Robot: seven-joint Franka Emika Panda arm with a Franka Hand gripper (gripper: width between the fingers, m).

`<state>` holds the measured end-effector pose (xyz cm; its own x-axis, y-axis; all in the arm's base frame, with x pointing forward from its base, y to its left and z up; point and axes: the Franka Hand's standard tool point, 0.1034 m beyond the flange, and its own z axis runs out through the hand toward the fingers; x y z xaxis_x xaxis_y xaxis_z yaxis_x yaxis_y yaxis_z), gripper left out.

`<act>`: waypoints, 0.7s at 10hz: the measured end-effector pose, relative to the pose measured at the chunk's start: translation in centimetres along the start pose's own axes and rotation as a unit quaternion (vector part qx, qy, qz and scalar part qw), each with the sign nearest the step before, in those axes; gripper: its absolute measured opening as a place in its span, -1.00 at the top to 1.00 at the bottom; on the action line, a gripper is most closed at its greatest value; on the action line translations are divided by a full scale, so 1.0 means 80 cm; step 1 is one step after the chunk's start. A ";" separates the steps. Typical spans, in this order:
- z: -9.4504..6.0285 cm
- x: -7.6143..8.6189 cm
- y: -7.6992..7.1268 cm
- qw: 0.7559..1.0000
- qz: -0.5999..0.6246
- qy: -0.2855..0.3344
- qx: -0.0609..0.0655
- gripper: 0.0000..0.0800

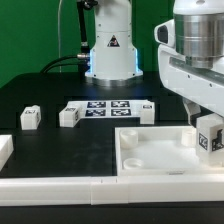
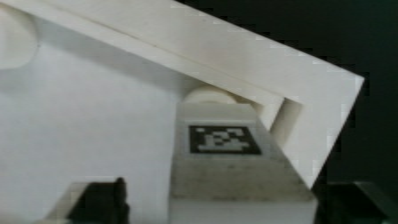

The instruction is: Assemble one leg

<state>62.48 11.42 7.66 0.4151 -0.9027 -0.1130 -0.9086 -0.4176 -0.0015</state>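
Gripper [image 2: 222, 198] released, straddling one leg [image 2: 224, 150] in the tray [image 1: 132, 136] corner, rim close beside. Three more legs [image 1: 30, 118] [image 1: 68, 116] [image 1: 147, 110] and one marker board [image 1: 108, 106] well away.

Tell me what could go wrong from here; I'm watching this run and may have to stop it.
1. In the wrist view the claw stands open, clear of the leg on both sides. Closing off-centre might tilt the leg at the corner of the panel.
2. The leg sits close to the panel's raised rim, so a finger could catch that rim.
3. Whether the leg is seated cannot be told. If it is loose, it may topple.
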 end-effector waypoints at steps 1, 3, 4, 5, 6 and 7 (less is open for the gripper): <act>0.000 -0.002 -0.001 1.000 -0.018 0.000 0.001 -0.40; 0.000 -0.005 -0.001 0.986 -0.166 -0.002 0.001 -0.61; 0.000 -0.006 -0.001 0.977 -0.213 -0.002 0.000 -0.61; 0.002 -0.006 0.000 0.954 -0.300 -0.003 -0.002 -0.62; 0.002 -0.007 0.001 0.932 -0.363 -0.004 -0.004 -0.62; 0.002 -0.008 0.002 0.914 -0.405 -0.008 -0.008 -0.62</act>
<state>62.05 11.94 7.57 0.9507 -0.2947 -0.0961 -0.3024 -0.9500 -0.0778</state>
